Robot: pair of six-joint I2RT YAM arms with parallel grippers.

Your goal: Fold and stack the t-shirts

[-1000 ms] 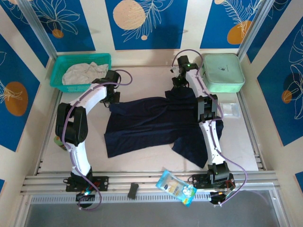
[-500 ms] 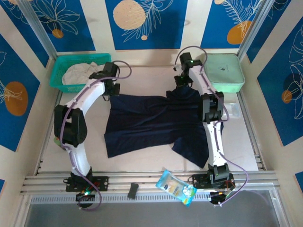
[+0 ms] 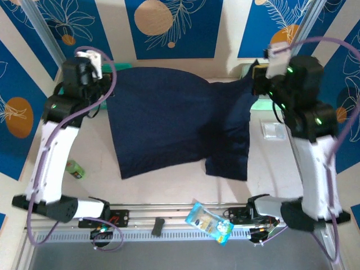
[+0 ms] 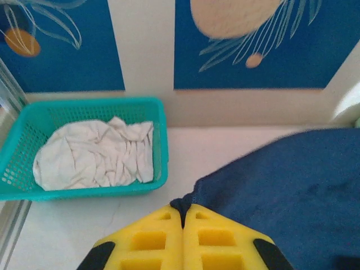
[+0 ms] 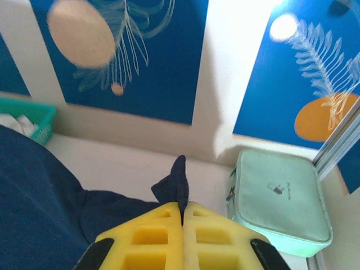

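Left gripper [image 4: 183, 211] and right gripper [image 5: 183, 207] are pinching far corners of the navy shirt [image 3: 163, 124], holding it raised at 12 o'clock. Soft and limp, it is sagging between them, so corners suit gripping. White shirt [image 4: 95, 154] is lying in the basket [image 4: 163, 143] at 10 o'clock.

You are looking at a dark navy t-shirt [image 3: 169, 124], an off-white t-shirt [image 4: 95, 154] in a teal mesh basket [image 4: 84, 191], a mint-green case [image 5: 278, 194], and blue wall panels [image 3: 197, 39] bearing pale leaves and orange discs.
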